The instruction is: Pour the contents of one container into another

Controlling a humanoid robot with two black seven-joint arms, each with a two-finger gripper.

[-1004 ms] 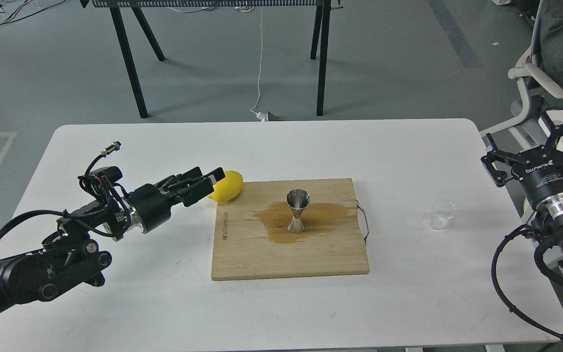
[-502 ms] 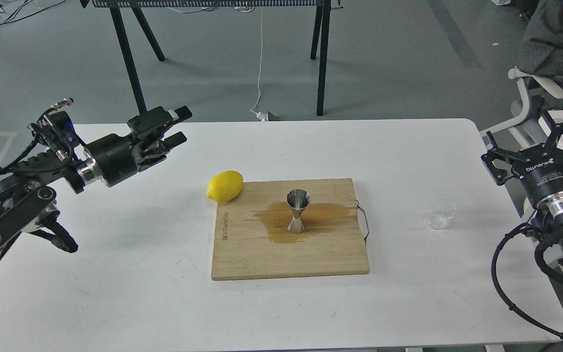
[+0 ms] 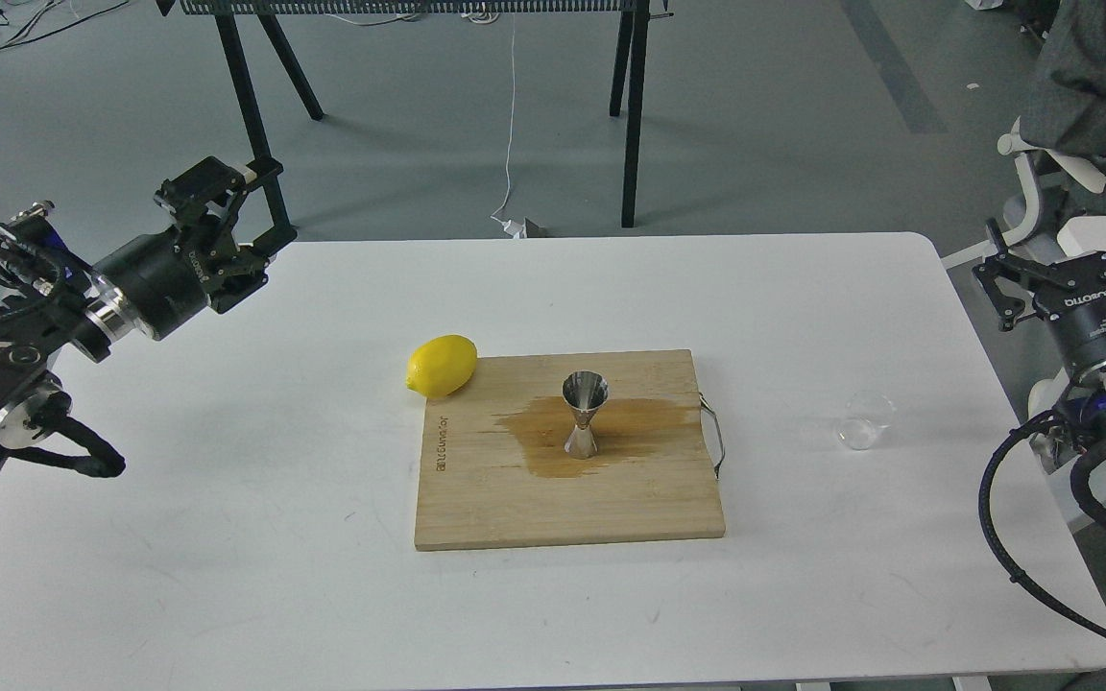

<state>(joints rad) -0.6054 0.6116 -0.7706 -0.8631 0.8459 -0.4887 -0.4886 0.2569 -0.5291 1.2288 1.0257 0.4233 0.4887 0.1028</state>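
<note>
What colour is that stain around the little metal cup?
Amber-brown stain on the cutting board, in the head view.

Shiny steel jigger (image 3: 584,415), wet wooden board (image 3: 567,499)

One lemon (image 3: 443,366), one jigger (image 3: 584,414), one cup (image 3: 866,420)

A pale bamboo grain is shown by the cutting board (image 3: 515,499), and a darker brown wet stain (image 3: 601,434) is spread across its middle around the shiny silver jigger (image 3: 584,415). At the board's far left corner a bright yellow lemon (image 3: 442,366) is seen, and to the board's right a colourless, see-through cup (image 3: 866,419) is set on the white table (image 3: 227,537). Black is worn by both grippers, the left gripper (image 3: 244,209) and the right gripper (image 3: 1076,251), with white lettering on the right one.
</note>
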